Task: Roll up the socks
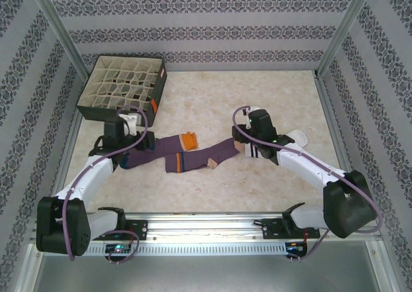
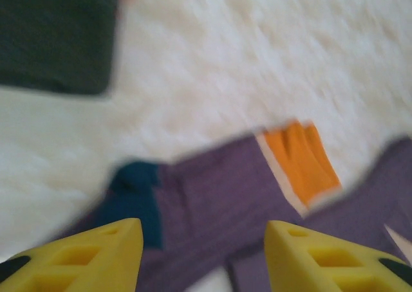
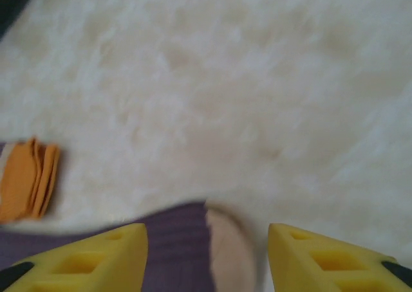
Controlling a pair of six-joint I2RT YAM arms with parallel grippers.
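Note:
Two purple socks lie end to end mid-table. The left sock [image 1: 158, 149] has an orange end [image 1: 188, 139] and a teal patch [image 2: 135, 199]. The right sock [image 1: 199, 157] ends in a tan toe [image 1: 239, 148]. My left gripper [image 1: 140, 141] hovers over the left sock's teal end. It is open, its yellow fingers [image 2: 96, 253] astride purple fabric [image 2: 212, 202]. My right gripper [image 1: 248, 144] is open over the tan toe [image 3: 228, 253], which lies between its fingers [image 3: 322, 260]. A white sock with black cuff stripes [image 1: 295, 137] lies partly under my right arm.
A dark square box with beige grid dividers [image 1: 125, 86] stands at the back left, close behind my left gripper, and shows as a dark corner [image 2: 58, 35] in the left wrist view. Patterned walls close in the back and both sides. Bare marbled tabletop [image 1: 257, 92] stretches behind the socks.

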